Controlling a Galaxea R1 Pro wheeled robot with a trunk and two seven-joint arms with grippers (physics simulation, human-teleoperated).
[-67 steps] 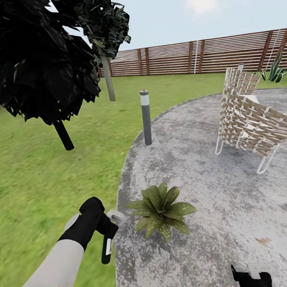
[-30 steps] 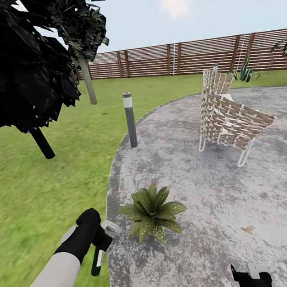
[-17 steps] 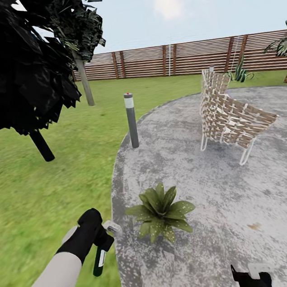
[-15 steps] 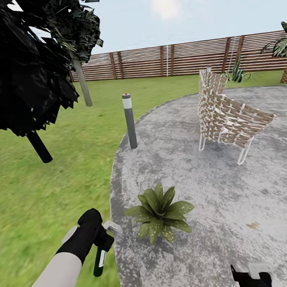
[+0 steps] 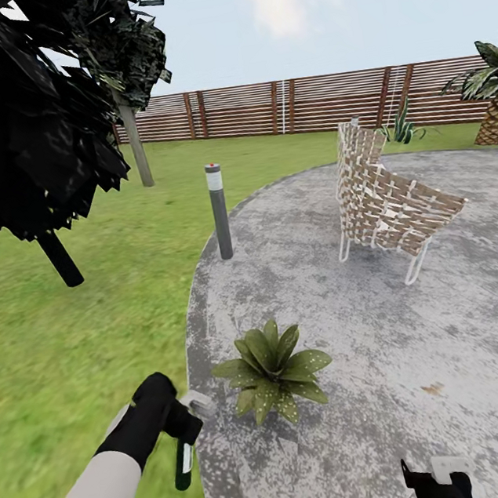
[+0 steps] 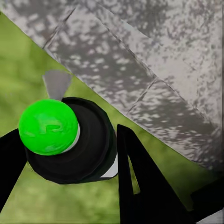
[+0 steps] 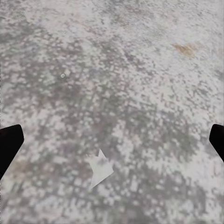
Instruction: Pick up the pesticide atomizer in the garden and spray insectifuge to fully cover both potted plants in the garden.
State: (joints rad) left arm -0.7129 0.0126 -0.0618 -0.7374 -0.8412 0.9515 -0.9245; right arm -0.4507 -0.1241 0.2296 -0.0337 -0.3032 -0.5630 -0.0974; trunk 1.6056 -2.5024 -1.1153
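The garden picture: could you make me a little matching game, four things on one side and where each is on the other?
Things:
1. bottle
2. potted plant
3. chair
4. lamp post

Places:
A. upright at the patio's edge, by the grass
B. held in the left hand, hanging down
C. on the patio, in front of the fence
D. low on the patio, just right of the left hand

Pairs: 1-B, 2-D, 3-C, 4-A
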